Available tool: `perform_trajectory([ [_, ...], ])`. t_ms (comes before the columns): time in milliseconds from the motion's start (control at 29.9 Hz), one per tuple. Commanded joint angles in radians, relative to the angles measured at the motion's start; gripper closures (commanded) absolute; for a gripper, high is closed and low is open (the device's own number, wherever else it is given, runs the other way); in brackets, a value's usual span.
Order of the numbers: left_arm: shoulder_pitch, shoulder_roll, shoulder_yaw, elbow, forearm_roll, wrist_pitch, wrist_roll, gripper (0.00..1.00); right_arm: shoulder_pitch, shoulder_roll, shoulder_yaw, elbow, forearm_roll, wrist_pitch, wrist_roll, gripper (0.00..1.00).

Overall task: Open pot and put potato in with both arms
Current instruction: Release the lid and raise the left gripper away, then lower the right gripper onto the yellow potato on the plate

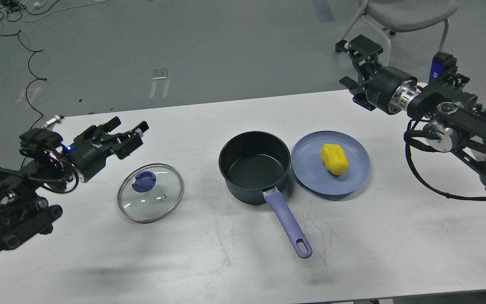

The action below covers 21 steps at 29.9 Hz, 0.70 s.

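Note:
The dark pot point(255, 166) with a purple handle point(288, 226) stands open and empty at the table's middle. Its glass lid point(150, 192) with a purple knob lies flat on the table to the left. A yellow potato point(334, 158) lies on a blue plate point(310, 169) right of the pot. My left gripper point(129, 131) is open and empty, raised above and behind the lid. My right gripper point(350, 63) is open and empty, high over the table's far right edge, behind the plate.
The white table point(226, 261) carries only these things. A grey chair point(407, 17) stands on the floor behind my right arm. Cables point(32, 63) lie on the floor at the far left.

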Motion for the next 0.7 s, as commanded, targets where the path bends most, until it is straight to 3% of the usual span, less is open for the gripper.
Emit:
perform_trajectory([
  [0,-0.117,-0.001,-0.025,0.006,-0.393,-0.219,0.0,0.02,0.059,-0.024,-0.116,0.011,-0.174,0.023,0.004,0.0],
  [100,-0.148,-0.005,-0.031,0.025,-0.608,-0.286,0.0,0.02,0.09,-0.04,-0.164,0.009,-0.286,0.046,0.012,0.0],
  [167,-0.156,-0.007,-0.049,0.025,-0.717,-0.324,0.059,0.02,0.099,-0.038,-0.208,0.009,-0.358,0.052,0.01,0.0],
  [234,-0.148,-0.007,-0.099,0.025,-0.809,-0.37,0.177,0.02,0.106,-0.038,-0.279,0.008,-0.436,0.064,0.01,0.0],
  [301,-0.14,-0.007,-0.129,0.025,-0.846,-0.39,0.251,0.02,0.113,-0.038,-0.311,0.003,-0.467,0.079,0.01,0.0],
  [334,-0.136,-0.007,-0.133,0.025,-0.854,-0.392,0.265,0.02,0.115,-0.038,-0.319,0.002,-0.467,0.085,0.007,0.0],
  [668,-0.108,-0.007,-0.14,0.025,-0.859,-0.387,0.273,0.02,0.075,-0.006,-0.341,-0.02,-0.465,0.101,-0.049,0.0],
])
